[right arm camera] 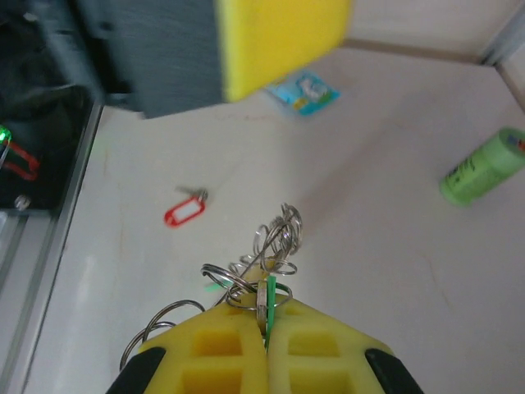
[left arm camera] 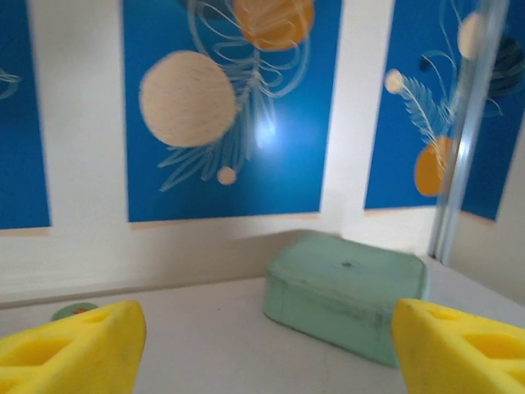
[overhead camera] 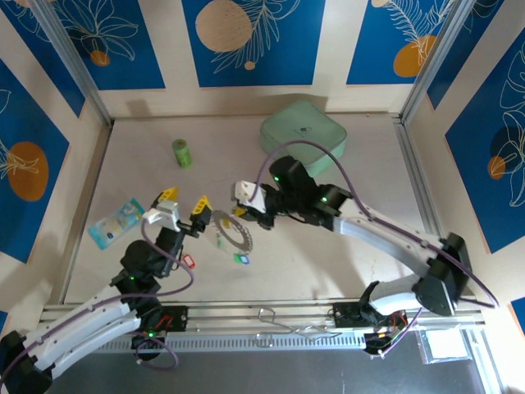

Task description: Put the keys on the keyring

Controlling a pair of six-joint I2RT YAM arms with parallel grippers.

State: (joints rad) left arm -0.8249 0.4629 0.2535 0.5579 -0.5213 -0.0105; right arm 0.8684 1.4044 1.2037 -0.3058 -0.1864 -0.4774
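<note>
Pinch of the right end effector holds the keyring at lower centre, seemingly with a pale green tag caught too. Left end effector, fingers spread, should descend squarely over the red key lying centre-left on the table, gripping its tag

Pale table, green box, green cylinder, blue packet, red-tagged key lying on it

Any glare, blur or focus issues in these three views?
Top external: even light, soft shadows, fairly sharp. Left wrist: a glare spot on the blue wall panel; the open left gripper's yellow fingers look soft. Right wrist: the keyring pinched in the shut right gripper is in focus; the yellow-and-black shape up top is badly blurred.
</note>
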